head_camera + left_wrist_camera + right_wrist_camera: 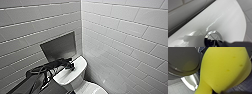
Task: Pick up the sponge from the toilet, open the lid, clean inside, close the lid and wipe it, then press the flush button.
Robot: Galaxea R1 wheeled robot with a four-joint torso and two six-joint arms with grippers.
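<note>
— Where is the sponge?
— We see the sponge (224, 68), a bright yellow block, very close in the right wrist view and up off the dark tiled floor (243, 85). The right claw (218, 92) appears clenched on the sponge's narrowed end, and we make out just a dark sliver of the claw.

— And the toilet?
— The toilet (75, 80) stands in a corner of white wall tiles (125, 30). Its tank top (228, 18) is flat, white and glossy. The flush button (213, 37) is round, with a shiny ring.

— What about the left arm?
— It reaches in from the left of the head view, and the left claw (72, 67) is on the tank top. In the left wrist view a dark part of it overlaps the button's edge. We cannot tell whether this claw is released or clenched.

— Anything else?
— The lid (93, 89) shows as a smooth white oval and appears to be down. A grey panel (58, 46) is set in the wall behind the tank.
</note>
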